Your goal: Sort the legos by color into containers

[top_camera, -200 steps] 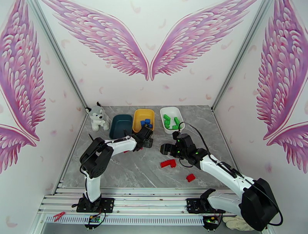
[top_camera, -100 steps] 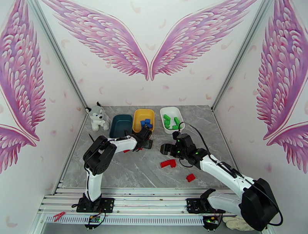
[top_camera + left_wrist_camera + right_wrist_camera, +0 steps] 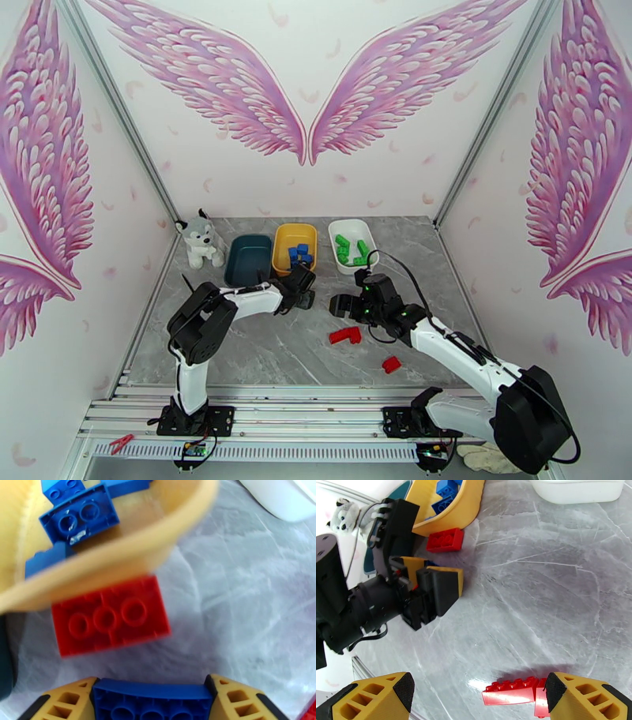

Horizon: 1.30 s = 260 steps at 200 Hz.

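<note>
Slightly shifted, the left gripper [image 3: 152,685] seems to have edged toward the yellow tray [image 3: 118,565] at twelve o'clock, clamped on a blue brick [image 3: 152,703]. A red brick [image 3: 110,616] lies between, just beside the rim. The drop looks imminent. The right gripper [image 3: 478,687] gapes empty above red pieces [image 3: 511,693].

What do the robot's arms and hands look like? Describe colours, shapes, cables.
The left arm and right arm have white shells with black joints. A black cable loops over the right arm, which shows green lights. The left hand and right hand have yellow fingers with mostly rectangular cut-outs and black tips.
</note>
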Motion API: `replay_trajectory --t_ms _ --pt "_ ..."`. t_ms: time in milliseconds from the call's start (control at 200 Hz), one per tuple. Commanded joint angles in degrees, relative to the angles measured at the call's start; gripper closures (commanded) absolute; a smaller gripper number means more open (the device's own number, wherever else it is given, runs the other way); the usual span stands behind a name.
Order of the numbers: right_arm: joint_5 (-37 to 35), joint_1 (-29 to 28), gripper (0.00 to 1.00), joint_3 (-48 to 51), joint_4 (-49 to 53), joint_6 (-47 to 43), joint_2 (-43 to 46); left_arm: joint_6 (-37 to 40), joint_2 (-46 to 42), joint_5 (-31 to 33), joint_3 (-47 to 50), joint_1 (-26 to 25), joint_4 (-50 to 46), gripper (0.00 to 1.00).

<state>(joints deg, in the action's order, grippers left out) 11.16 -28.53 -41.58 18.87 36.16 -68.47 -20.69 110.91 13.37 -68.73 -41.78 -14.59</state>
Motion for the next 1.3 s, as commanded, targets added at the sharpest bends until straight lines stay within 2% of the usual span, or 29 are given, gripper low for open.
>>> replay_trajectory --t_ms 0,210,485,525,605,730,915,1065,1295 --pt "-0.09 0.41 0.06 0.23 0.89 -0.44 1.31 -0.46 -6.98 1.57 0.72 0.02 -0.65 0.53" --pt "-0.72 0.56 0.06 0.15 1.42 -0.67 1.93 1.91 -7.56 2.67 -7.21 2.17 -4.16 0.53" --pt "-4.85 0.50 0.06 -0.26 3.42 -2.38 3.69 2.98 2.77 1.35 -22.37 7.35 -5.88 0.52" --pt "-5.70 0.50 0.06 -0.25 3.76 -2.82 3.86 3.02 4.51 1.21 -24.78 7.87 -6.53 0.47" --pt "-6.48 0.50 0.06 -0.08 3.80 -3.20 3.88 3.10 6.24 1.75 -26.83 8.49 -6.60 0.25" --pt "-5.85 0.41 0.06 0.81 3.09 -3.15 3.43 2.76 4.20 1.80 -22.74 8.64 -2.64 0.15" --pt "-5.48 0.40 0.06 1.33 1.34 -3.77 1.62 2.76 -3.49 0.40 -11.49 8.77 4.74 0.12" --pt "-8.00 0.23 0.09 1.13 0.63 -5.36 -1.75 1.37 -10.38 -1.98 -0.71 8.82 10.33 0.12" --pt "-13.09 -0.65 0.11 0.43 -0.14 -9.04 -6.30 0.21 -21.07 1.09 9.21 8.99 10.03 0.07"
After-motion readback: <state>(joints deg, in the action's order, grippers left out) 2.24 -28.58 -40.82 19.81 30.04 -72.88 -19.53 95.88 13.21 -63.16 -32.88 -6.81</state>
